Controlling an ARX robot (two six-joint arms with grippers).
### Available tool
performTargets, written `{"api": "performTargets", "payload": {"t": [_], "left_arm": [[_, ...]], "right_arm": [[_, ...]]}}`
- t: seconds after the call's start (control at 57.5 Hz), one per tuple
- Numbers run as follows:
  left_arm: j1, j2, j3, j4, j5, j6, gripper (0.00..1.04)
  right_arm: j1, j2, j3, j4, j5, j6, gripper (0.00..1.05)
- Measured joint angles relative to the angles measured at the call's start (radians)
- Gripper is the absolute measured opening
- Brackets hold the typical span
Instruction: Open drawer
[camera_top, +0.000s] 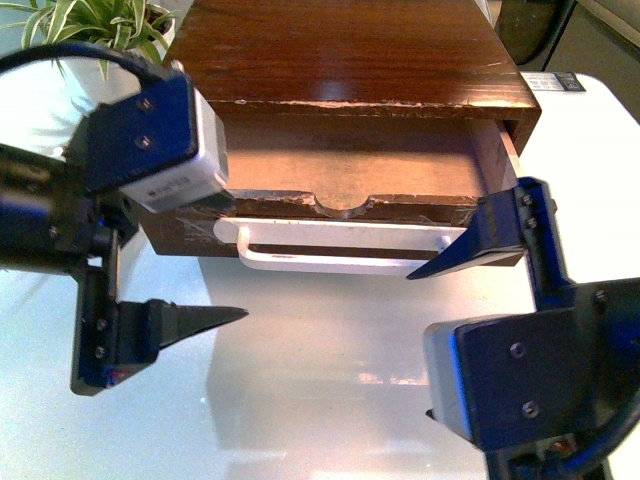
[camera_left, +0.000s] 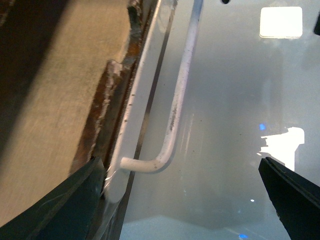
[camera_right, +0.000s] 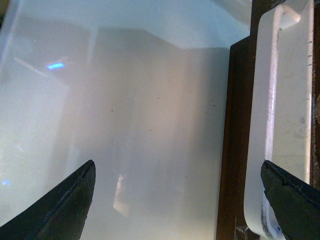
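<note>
The left gripper (camera_left: 180, 162) has its jaws spread wide and holds nothing. In the left wrist view one finger (camera_left: 60, 205) lies over the front edge of the drawer (camera_top: 350, 160), and the other is out over the bare tabletop (camera_top: 330, 370). The bent left end of the handle (camera_top: 340, 262) falls between them, untouched.

The right gripper (camera_right: 177, 165) is likewise wide open and empty. One finger (camera_right: 292, 192) sits over the handle's right end, and the other is over the tabletop, well apart from the wood. In the front view its visible finger points inward at the handle's right end, just beside it.

The drawer stands partly pulled out of a dark wooden case (camera_top: 350, 50) at the far middle of the tabletop, between the two arms. Its pale inside shows, and there is a rounded notch in the scuffed top edge of its front. The white bar handle runs across the front below that notch. A plant (camera_top: 90, 25) stands behind the case's left corner.
</note>
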Motion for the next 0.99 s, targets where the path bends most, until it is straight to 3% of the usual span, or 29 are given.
{"api": "performTargets", "payload": {"t": [0.209, 0.383, 0.505, 0.644, 0.679, 0.696, 0.766, 0.818, 0.888, 0.992], "left_arm": [[0.098, -0.139, -0.002, -0.011, 0.046, -0.131, 0.96], [0.225, -0.262, -0.025, 0.024, 0.077, -0.311, 0.96], [0.365, -0.351, -0.064, 0.105, 0.065, -0.528, 0.96], [0.484, -0.422, -0.075, 0.146, 0.074, -0.754, 0.96], [0.486, -0.424, -0.09, 0.197, 0.031, -0.793, 0.94], [0.477, -0.427, -0.116, 0.274, -0.072, -0.836, 0.91], [0.436, -0.441, -0.231, 0.536, -0.32, -0.919, 0.78], [0.411, -0.459, -0.3, 0.654, -0.436, -0.959, 0.69], [0.393, -0.499, -0.356, 0.713, -0.507, -0.983, 0.59], [0.37, -0.581, -0.422, 0.723, -0.543, -1.004, 0.41]], "right_arm": [[-0.098, -0.182, -0.002, -0.072, -0.062, 0.074, 0.96], [-0.281, -0.34, -0.007, -0.068, -0.106, 0.204, 0.96], [-0.469, -0.443, -0.019, -0.029, -0.122, 0.414, 0.96], [-0.602, -0.539, -0.028, 0.001, -0.121, 0.685, 0.96], [-0.603, -0.541, -0.038, 0.034, -0.085, 0.739, 0.95], [-0.592, -0.539, -0.061, 0.107, -0.022, 0.812, 0.91], [-0.555, -0.54, -0.152, 0.339, 0.166, 1.005, 0.81], [-0.53, -0.551, -0.218, 0.472, 0.264, 1.156, 0.72], [-0.51, -0.595, -0.27, 0.54, 0.329, 1.304, 0.6], [-0.486, -0.671, -0.315, 0.539, 0.362, 1.4, 0.43]]}}
